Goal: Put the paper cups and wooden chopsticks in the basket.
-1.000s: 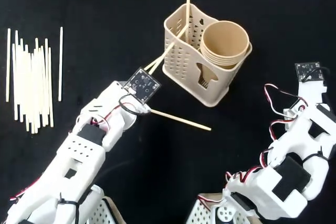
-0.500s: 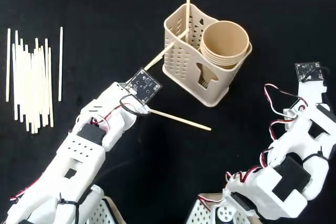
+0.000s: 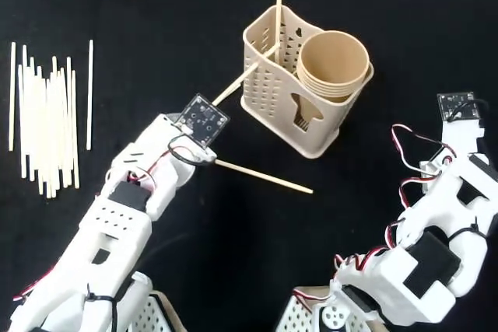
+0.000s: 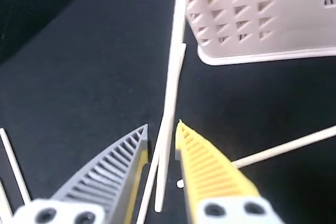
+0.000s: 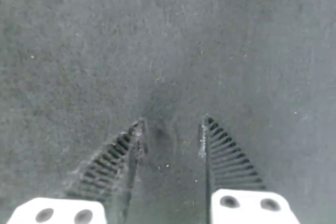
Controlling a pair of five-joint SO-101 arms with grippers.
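From above, the basket (image 3: 268,87) stands near the middle of the black desk (image 3: 156,21) with a stack of paper cups (image 3: 334,64) nested in its right compartment. An upright chopstick (image 3: 278,17) pokes out of the left one. A leaning chopstick (image 3: 241,79) slants from that same compartment down toward the left arm's wrist, and a loose chopstick (image 3: 264,176) lies flat on the desk just in front of the basket. A row of chopsticks (image 3: 47,118) lies well apart at the far left.

The left wrist view adds what the wrist board hides from above. The left gripper (image 4: 161,126) has its fingers narrowly parted, with the leaning chopstick running between them close to the yellow one, not visibly clamped. What looks like a second stick lies alongside it.

The right wrist view shows the right gripper (image 5: 173,124) over bare desk, its fingers moderately apart and holding nothing. From above, that arm sits at the right edge, well away from the basket.
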